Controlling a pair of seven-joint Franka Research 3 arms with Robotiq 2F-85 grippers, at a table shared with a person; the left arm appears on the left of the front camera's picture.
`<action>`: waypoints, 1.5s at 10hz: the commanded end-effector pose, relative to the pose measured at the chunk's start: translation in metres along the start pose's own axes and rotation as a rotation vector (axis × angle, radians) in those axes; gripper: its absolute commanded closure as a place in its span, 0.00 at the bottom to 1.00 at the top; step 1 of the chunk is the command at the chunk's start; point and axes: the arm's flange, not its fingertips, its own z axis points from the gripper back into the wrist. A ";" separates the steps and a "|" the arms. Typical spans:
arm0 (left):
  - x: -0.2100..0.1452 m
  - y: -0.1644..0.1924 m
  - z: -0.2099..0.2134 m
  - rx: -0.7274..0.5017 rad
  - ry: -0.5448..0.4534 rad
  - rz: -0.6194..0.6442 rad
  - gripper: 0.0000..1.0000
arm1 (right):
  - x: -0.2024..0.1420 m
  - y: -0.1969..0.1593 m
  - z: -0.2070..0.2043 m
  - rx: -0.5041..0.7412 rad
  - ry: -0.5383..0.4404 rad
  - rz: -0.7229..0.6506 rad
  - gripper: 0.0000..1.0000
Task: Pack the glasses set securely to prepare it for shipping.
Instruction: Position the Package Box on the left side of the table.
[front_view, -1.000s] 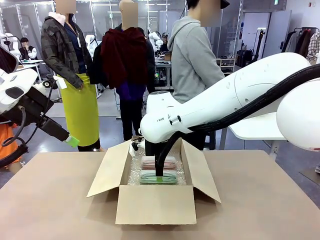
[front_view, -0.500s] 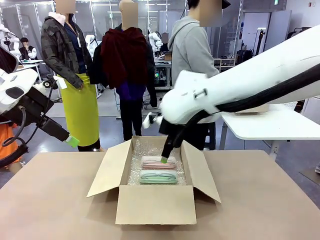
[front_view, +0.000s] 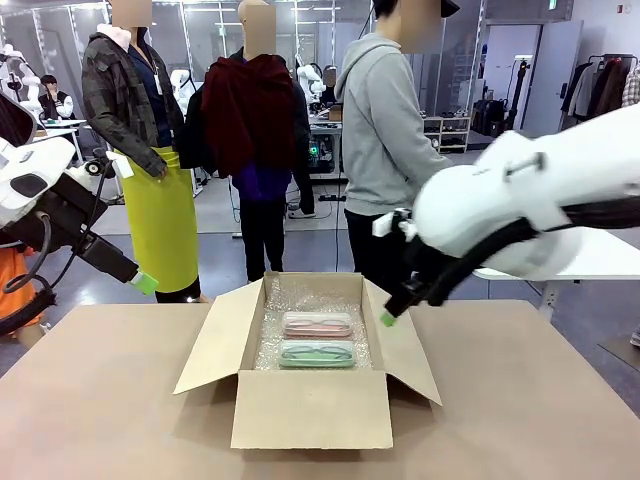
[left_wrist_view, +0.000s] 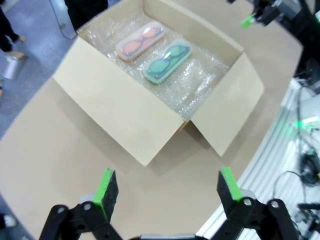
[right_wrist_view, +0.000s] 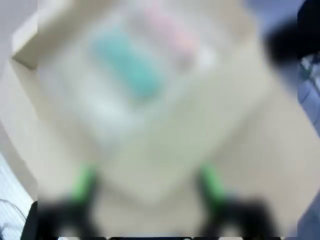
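The glasses set lies inside an open cardboard box (front_view: 310, 405) on bubble wrap: the pale pink case (front_view: 317, 324) behind, the mint green case (front_view: 317, 354) in front, side by side. My right gripper (front_view: 389, 313) hangs above the box's right flap, clear of both cases. Its blurred wrist view shows the fingers spread with nothing between them (right_wrist_view: 147, 182), and the green case (right_wrist_view: 125, 65) and pink case (right_wrist_view: 170, 27) below. My left gripper (front_view: 143, 282) hovers off the table's left side, open (left_wrist_view: 168, 190), looking down at the pink case (left_wrist_view: 140, 40) and green case (left_wrist_view: 168, 60).
All the box flaps (front_view: 222, 340) stand open and splay outward. Bare brown table (front_view: 120, 420) surrounds the box. A person in a grey hoodie (front_view: 385, 130) stands at the far edge, with others farther back. A white table (front_view: 560, 262) is behind on the right.
My right arm has lifted out of the box and swung right, leaving both cases lying inside. The left arm has not moved.
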 end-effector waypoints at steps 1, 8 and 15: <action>0.000 0.001 0.001 -0.016 -0.009 -0.007 0.00 | -0.028 0.008 0.035 -0.006 -0.018 -0.105 0.00; 0.000 0.001 0.001 -0.016 -0.009 -0.007 0.00 | -0.114 0.000 0.129 -0.030 -0.010 -0.261 0.00; 0.000 0.001 0.001 -0.016 -0.009 -0.007 0.00 | -0.092 -0.016 0.140 -0.016 -0.021 -0.231 0.00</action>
